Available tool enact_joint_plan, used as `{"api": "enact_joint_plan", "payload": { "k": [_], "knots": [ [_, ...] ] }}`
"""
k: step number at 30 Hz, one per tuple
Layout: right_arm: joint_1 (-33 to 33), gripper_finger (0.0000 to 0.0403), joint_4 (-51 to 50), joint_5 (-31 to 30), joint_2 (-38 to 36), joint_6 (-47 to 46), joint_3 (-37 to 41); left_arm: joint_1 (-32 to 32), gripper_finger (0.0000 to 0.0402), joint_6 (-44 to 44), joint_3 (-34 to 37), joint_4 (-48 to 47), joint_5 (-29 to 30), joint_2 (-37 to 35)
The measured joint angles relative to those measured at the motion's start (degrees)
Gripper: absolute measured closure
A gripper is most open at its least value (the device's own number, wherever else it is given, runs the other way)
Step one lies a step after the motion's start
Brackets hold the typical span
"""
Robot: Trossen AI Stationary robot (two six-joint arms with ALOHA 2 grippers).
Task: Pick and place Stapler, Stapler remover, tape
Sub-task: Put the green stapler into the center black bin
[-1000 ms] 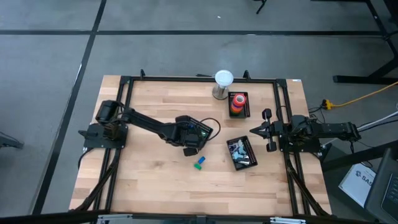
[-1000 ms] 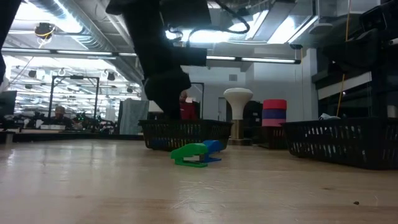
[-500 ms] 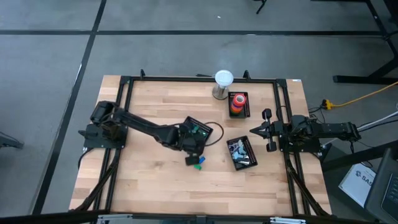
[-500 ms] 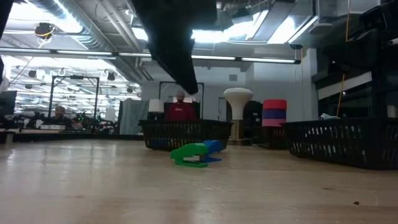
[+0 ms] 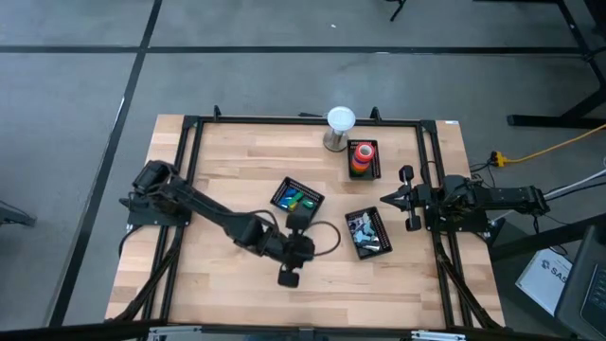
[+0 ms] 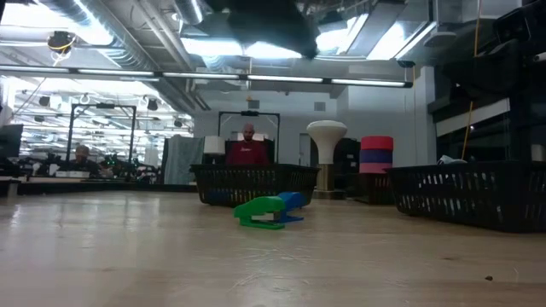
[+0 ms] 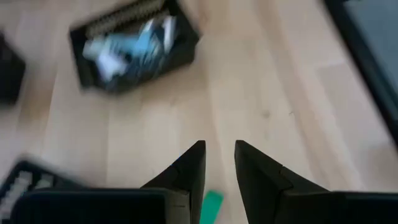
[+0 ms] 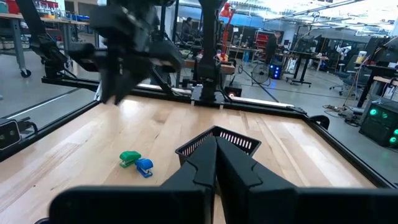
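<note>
— High view: the left claw [image 5: 289, 277] is poised near the centre basket [image 5: 296, 199]; the tape [image 5: 362, 156] is already binned in the rear basket.
— Left wrist view: narrowly parted, nothing gripped; the green stapler [image 7: 212, 205] is seen beneath, judged unplaced.

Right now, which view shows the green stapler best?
Low view: the green stapler lies side-on, unobstructed. Right wrist shows it small, left wrist a sliver; from above the left arm covers it.
</note>
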State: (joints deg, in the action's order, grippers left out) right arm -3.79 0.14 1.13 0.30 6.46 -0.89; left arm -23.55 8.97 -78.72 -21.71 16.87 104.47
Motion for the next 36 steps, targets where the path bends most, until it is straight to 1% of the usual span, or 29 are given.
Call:
{"api": "enact_joint_plan", "payload": {
  "k": [6,12,14,19,23,29,36],
  "knots": [
    [0.02,0.0389,0.0,0.0,0.02,0.0,0.0,-2.17,0.032,-8.9,0.0,7.33,-0.06,0.01],
    [0.02,0.0389,0.0,-0.01,0.01,0.01,0.0,-3.26,0.032,-13.93,0.0,11.11,-3.88,0.04],
    [0.02,0.0389,0.0,0.0,0.02,0.01,0.0,-3.43,0.0321,-14.25,0.13,11.4,-5.01,0.04],
    [0.02,0.0389,0.0,-0.01,0.02,0.0,0.0,-3.0,0.0321,-14.26,0.55,11.07,-4.32,0.15],
    [0.0,0.0389,0.0,0.0,0.02,0.02,0.0,-2.16,0.0316,-14.25,0.56,10.71,-5.68,0.86],
    [0.0,0.0389,0.0,-0.02,0.02,0.0,0.0,-0.88,0.0302,-13.49,0.55,11.12,-11.95,3.43],
    [0.02,0.0389,0.0,-0.02,0.02,0.0,0.0,0.15,0.0271,-12.24,0.59,5.11,-11.05,5.33]
  ]
}}
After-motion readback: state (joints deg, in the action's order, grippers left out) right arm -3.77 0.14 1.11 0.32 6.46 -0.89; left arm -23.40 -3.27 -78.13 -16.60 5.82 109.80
